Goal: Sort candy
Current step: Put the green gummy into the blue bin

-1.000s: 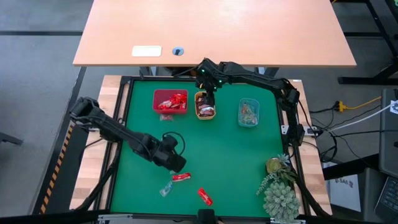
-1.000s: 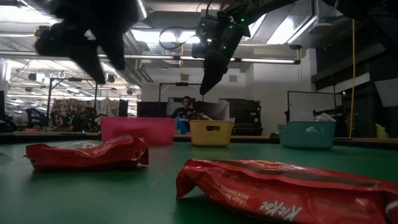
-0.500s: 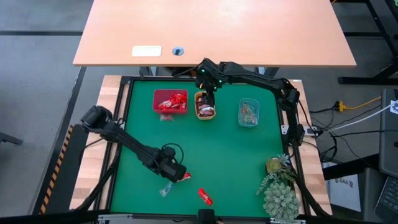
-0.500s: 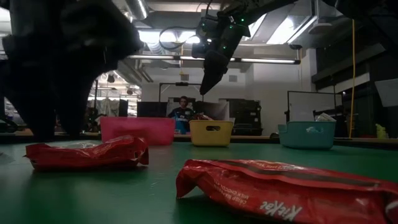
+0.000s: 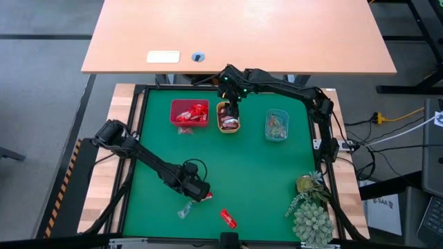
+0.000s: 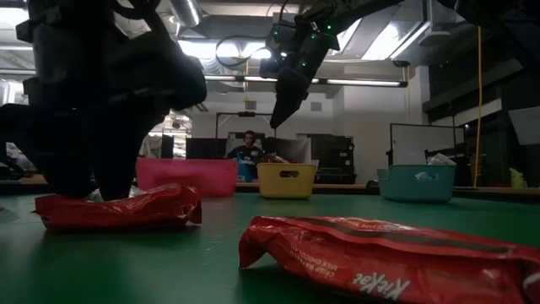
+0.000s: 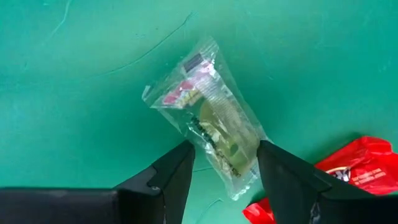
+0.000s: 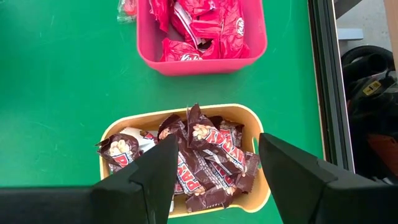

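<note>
Left tool [image 7: 222, 167] hangs low over the green worktop [image 5: 256, 180], fingers spread, gripping nothing. A clear greenish candy [image 7: 208, 115] lies flat right ahead of it, one end reaching in between the fingertips, the rest stretching away from the tool. Its long axis runs diagonal to the finger gap, so the wrist likely needs a small twist before closing. One red candy [image 7: 339, 177] sits just beside that near end, could get nipped too. Another red candy [image 5: 228, 218] lies further toward the front edge. The left arm is clearly the nearer one. Right tool [image 8: 214, 163] hovers open and empty over the orange tray [image 8: 239, 112] of brown bars, well apart.
</note>
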Robot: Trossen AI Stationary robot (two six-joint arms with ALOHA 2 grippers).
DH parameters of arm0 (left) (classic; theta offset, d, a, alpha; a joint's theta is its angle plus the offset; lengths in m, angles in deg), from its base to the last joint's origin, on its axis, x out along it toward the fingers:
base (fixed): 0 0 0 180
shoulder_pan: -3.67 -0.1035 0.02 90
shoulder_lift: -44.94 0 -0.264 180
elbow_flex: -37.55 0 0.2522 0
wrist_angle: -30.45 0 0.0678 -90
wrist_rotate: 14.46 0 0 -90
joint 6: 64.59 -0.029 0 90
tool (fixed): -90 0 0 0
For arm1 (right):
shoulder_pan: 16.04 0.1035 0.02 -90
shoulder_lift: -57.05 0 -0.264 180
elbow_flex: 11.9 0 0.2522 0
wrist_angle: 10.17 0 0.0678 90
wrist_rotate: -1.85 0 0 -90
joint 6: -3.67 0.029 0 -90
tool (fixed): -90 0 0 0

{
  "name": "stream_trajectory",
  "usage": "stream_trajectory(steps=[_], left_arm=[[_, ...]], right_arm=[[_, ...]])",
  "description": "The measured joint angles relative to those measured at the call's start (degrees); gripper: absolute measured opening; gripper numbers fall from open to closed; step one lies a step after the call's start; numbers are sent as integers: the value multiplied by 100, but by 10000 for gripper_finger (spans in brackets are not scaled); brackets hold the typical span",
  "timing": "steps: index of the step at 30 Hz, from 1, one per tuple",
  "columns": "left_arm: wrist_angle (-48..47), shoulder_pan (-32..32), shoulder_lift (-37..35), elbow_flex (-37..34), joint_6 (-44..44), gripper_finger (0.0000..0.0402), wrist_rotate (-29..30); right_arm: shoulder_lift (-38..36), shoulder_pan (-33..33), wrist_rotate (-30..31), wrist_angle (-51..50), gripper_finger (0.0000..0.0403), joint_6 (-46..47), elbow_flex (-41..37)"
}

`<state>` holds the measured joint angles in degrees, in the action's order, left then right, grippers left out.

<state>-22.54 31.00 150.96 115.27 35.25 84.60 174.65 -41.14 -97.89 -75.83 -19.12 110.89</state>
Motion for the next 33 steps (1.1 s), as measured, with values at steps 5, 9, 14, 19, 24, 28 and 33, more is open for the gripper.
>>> stream_trajectory(steps=[5,9,14,19,24,28,33], left_arm=[[-24,9,4,0,-165,149,0],[-34,9,7,0,-293,113,36],[12,15,13,-2,-471,64,285],[52,-5,15,-2,-837,27,473],[54,-114,-74,-7,-1311,12,826],[94,-328,-256,-7,-1921,17,1095],[150,-661,-577,-7,-2758,23,1488]], right_arm=[[0,0,-2,-13,223,0,0],[0,0,-88,-78,223,0,0],[0,0,-438,-260,223,-4,0],[0,-4,-1291,-740,223,-78,0],[0,0,-2093,-1243,223,-173,0],[0,35,-2494,-1420,223,-145,0],[0,330,-2852,-1425,223,-11,0]])
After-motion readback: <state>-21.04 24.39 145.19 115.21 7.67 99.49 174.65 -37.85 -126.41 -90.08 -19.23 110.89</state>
